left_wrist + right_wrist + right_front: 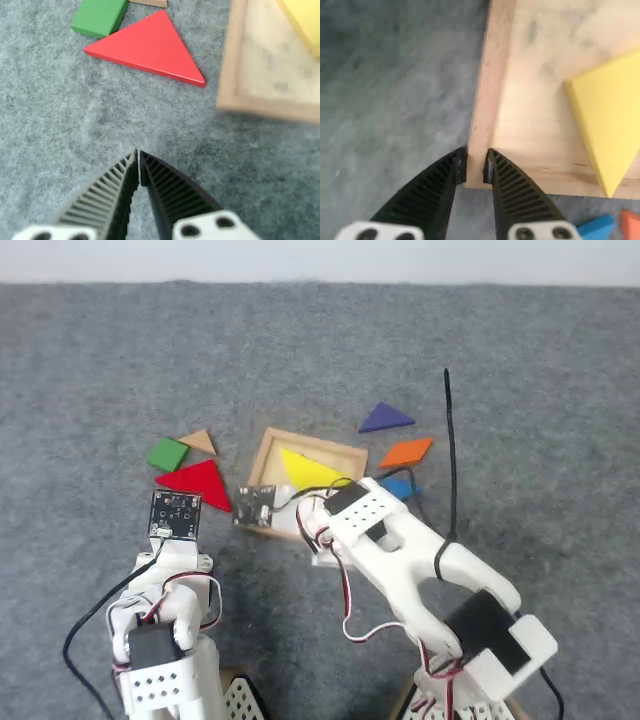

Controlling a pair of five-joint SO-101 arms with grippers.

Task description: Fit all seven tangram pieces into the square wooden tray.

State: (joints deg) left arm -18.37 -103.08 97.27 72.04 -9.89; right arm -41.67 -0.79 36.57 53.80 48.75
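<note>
Sitting at the middle of the high view, the square wooden tray [318,440] holds one piece, a yellow triangle [308,470] tilted with one corner on its rim. The right gripper [476,161] is at the tray's lower-right corner, its claw pinching the side wall, one tip outside and one inside. Right of the tray lie a purple triangle [385,418], an orange parallelogram [407,451] and a blue piece [398,487], partly hidden by the arm. Left of the tray lie a red triangle [197,483], a green square [167,454] and a tan triangle [200,442]. The left gripper [138,156] hangs over grey cloth [100,360] below the red triangle, claw pressed together on nothing.
</note>
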